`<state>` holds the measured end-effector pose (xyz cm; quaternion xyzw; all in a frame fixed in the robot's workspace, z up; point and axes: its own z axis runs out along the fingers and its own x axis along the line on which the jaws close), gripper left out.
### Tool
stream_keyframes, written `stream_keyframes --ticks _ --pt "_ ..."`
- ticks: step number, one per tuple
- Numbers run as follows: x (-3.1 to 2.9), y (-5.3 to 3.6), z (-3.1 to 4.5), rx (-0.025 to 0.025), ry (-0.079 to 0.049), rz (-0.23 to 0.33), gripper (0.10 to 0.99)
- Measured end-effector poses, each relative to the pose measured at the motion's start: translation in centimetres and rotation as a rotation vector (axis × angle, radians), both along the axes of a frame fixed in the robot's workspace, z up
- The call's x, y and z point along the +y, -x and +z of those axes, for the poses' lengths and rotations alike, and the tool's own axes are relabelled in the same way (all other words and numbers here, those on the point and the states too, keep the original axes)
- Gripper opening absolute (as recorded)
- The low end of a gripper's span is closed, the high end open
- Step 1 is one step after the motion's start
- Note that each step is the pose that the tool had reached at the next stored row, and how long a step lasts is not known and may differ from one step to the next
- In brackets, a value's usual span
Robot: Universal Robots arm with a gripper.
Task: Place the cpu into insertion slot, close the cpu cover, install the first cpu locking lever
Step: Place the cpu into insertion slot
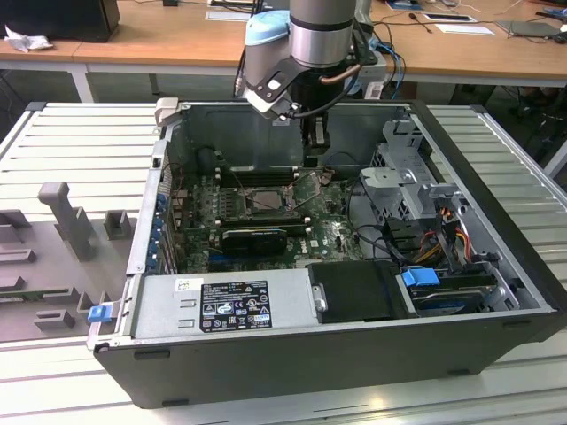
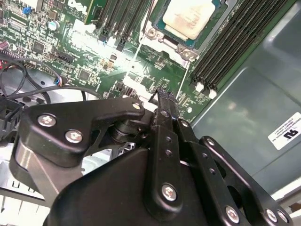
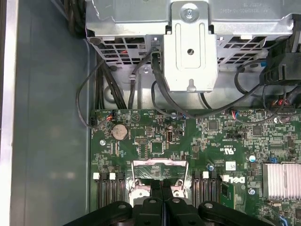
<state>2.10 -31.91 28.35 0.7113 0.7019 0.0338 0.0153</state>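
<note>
The cpu (image 2: 190, 18) shows its pale silver-beige face, lying in the insertion slot (image 1: 259, 200) on the green board. The cpu cover (image 3: 160, 165), a silver frame, stands tipped back off the slot, between the cpu and my fingertips. My gripper (image 1: 316, 161) hangs inside the open computer case, above the board and to the exterior view's right of the slot. In both wrist views its black fingers (image 2: 162, 101) are pressed together with nothing between them, and the gripper (image 3: 162, 187) is by the cover's raised free end.
Black memory slots (image 2: 230, 52) flank the socket. A silver drive cage (image 3: 190, 47) with loose cables (image 3: 155, 99) stands beyond the board. The power supply (image 1: 221, 305) and a black block (image 1: 354, 290) fill the case front. Case walls (image 1: 483, 186) close in all round.
</note>
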Motion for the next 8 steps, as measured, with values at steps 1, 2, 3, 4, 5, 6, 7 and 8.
stream_keyframes --ticks 1,2,3,4,5,6,7,8 --pt "0.0 -0.05 0.0 0.0 0.0 0.0 0.106" --pt "0.0 -0.09 0.0 0.0 0.0 0.0 0.106" --pt "0.0 -0.14 -0.01 0.0 0.0 0.0 0.106" --pt "0.0 -0.18 -0.01 -0.0001 0.0 0.0 0.106" --pt "0.0 -0.25 -0.01 0.0 0.0 0.0 0.106" --pt "0.0 -0.3 -0.01 0.0 0.0 0.0 0.106" --pt "0.0 -0.37 -0.02 0.0 0.0 0.0 0.106" --pt "0.0 -0.44 -0.02 0.0 0.0 0.0 0.106"
